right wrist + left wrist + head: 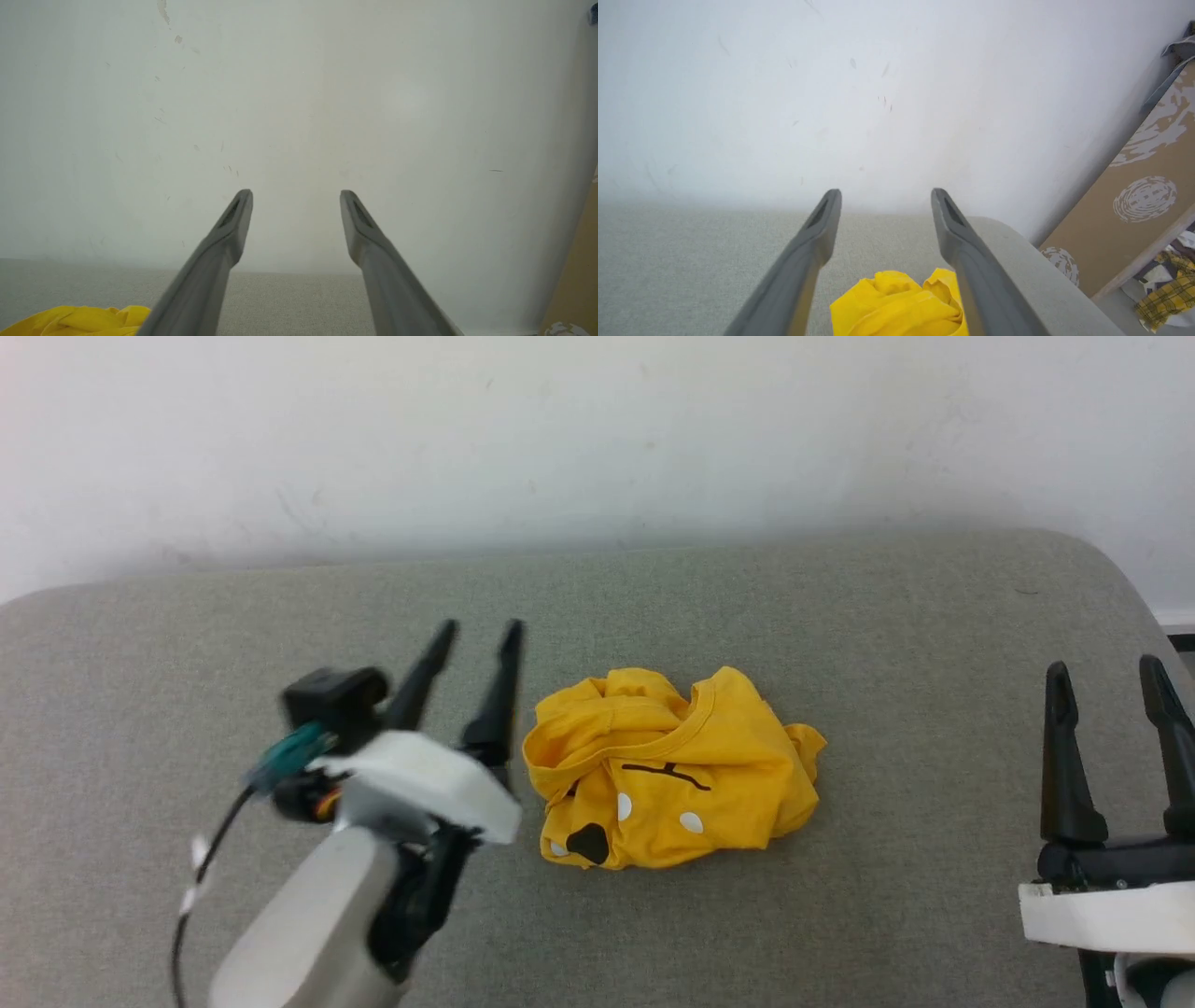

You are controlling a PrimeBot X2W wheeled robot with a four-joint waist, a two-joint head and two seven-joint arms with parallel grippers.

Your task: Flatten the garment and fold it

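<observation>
The left gripper is held open, empty, at the shirt's nine o'clock; the right gripper likewise at three

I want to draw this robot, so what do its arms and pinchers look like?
The left gripper and right gripper each have two long, dark, pointed fingers on a white base. The left arm has a pale rounded forearm, a black boxy camera, a teal plug and a thin black cable with little white tags.

The mustard-yellow garment lies crumpled in a heap, black and white print showing.
</observation>
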